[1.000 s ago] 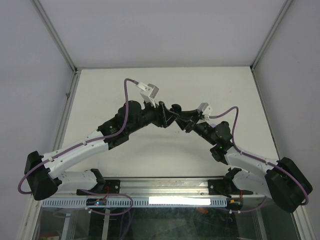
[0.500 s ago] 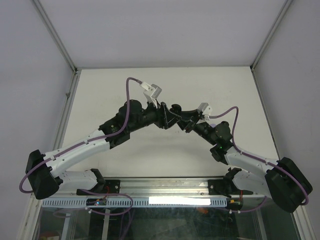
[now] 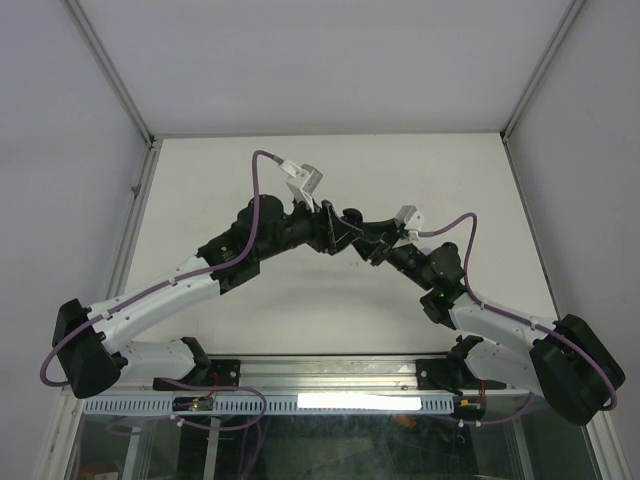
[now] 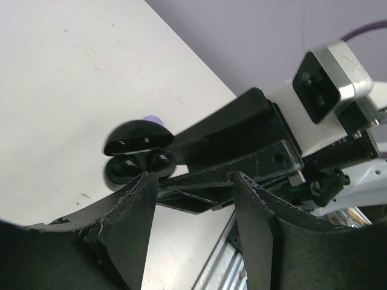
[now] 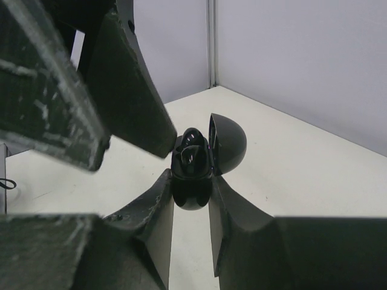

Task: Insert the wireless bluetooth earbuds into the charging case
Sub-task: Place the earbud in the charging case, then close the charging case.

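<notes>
Holds black charging case (image 5: 191, 192) clamped in right end effector (image 5: 191, 178), lid hinged open, over table (image 3: 400, 170). Shows black earbuds (image 5: 192, 144) seated in case body. Poises left end effector (image 4: 193, 181) with fingers apart, gripping nothing, tips just beside case.

Charging case (image 5: 192, 193) glossy black plastic; table (image 4: 72, 72) matt white (faintly scuffed, speckled).

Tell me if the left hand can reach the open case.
Probably yes: the right hand holds the case with its lid open, and the left hand sits close beside it, nothing between.
</notes>
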Controlling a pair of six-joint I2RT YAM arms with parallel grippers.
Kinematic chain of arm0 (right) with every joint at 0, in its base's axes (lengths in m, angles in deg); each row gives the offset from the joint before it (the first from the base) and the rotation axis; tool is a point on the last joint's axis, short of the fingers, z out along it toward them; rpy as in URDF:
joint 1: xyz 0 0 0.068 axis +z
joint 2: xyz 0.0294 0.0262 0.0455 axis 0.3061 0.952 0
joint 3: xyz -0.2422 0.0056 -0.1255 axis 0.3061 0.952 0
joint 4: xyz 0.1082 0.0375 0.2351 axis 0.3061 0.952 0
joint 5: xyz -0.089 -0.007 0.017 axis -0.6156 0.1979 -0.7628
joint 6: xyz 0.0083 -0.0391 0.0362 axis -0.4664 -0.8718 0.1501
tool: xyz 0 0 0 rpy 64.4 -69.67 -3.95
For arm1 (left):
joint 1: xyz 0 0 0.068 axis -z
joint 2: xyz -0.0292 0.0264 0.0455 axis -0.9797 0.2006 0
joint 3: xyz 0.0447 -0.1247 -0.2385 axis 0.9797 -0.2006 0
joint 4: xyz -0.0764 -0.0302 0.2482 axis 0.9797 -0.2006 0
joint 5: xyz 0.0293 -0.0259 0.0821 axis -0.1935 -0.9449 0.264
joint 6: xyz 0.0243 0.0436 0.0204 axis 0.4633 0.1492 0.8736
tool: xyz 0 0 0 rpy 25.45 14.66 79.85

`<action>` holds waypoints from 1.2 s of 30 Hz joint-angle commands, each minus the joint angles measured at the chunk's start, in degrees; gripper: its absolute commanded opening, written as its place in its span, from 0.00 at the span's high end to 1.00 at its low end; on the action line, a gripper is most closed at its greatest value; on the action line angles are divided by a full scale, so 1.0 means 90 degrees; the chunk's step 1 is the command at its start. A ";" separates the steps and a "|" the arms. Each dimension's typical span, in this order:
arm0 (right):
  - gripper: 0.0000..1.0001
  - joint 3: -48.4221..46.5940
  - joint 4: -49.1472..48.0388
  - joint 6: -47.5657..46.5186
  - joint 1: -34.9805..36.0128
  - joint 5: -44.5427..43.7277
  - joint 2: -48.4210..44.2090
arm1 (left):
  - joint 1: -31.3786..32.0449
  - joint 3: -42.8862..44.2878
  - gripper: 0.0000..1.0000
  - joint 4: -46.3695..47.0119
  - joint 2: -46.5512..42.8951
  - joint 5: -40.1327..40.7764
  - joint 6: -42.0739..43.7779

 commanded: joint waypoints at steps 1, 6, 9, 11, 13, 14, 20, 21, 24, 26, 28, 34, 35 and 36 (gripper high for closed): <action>1.00 -0.0141 -0.0334 0.0073 0.0015 0.0134 -0.0063 | -0.0422 0.0379 0.45 -0.0198 -0.0438 -0.0017 0.0231; 1.00 -0.0257 -0.0040 0.0075 0.0013 0.0369 -0.0163 | -0.1121 0.0339 0.40 -0.0493 -0.0640 -0.0711 0.0312; 1.00 -0.0408 0.0183 0.0110 0.0014 0.0673 -0.0197 | -0.1406 0.0288 0.37 -0.0509 -0.0682 -0.1094 0.0309; 1.00 -0.0503 0.0342 0.0163 0.0018 0.0859 -0.0183 | -0.1526 0.0291 0.35 -0.0512 -0.0671 -0.1287 0.0319; 1.00 -0.0578 0.0367 0.0261 0.0011 0.1025 -0.0173 | -0.1603 0.0321 0.35 -0.0505 -0.0605 -0.1592 0.0302; 1.00 -0.0605 0.0361 0.0314 0.0015 0.1103 -0.0159 | -0.1630 0.0348 0.35 -0.0478 -0.0553 -0.1758 0.0256; 1.00 -0.0763 0.0282 0.0657 0.0015 0.1425 -0.0095 | -0.1695 0.0322 0.32 -0.0127 -0.0194 -0.2743 -0.0085; 1.00 -0.0781 0.0273 0.0705 0.0010 0.1460 -0.0085 | -0.1704 0.0287 0.32 -0.0002 -0.0175 -0.2871 -0.0160; 1.00 -0.0836 0.0242 0.0817 0.0013 0.1548 -0.0058 | -0.1707 0.0146 0.32 0.0359 -0.0138 -0.3189 -0.0378; 1.00 -0.0857 0.0145 0.0908 0.0010 0.1614 -0.0034 | -0.1708 0.0087 0.32 0.0515 -0.0066 -0.3417 -0.0518; 1.00 -0.0902 0.0086 0.1000 0.0012 0.1689 0.0013 | -0.1713 0.0031 0.34 0.0674 -0.0002 -0.3571 -0.0635; 1.00 -0.0860 -0.0249 0.1301 0.0010 0.1773 0.0203 | -0.1712 -0.0029 0.44 0.1035 0.0046 -0.3906 -0.0823; 1.00 -0.0840 -0.0288 0.1340 0.0011 0.1764 0.0221 | -0.1707 -0.0032 0.45 0.1045 0.0048 -0.3943 -0.0830; 1.00 -0.0835 -0.0289 0.1371 0.0012 0.1752 0.0241 | -0.1711 -0.0035 0.46 0.1055 0.0035 -0.3963 -0.0818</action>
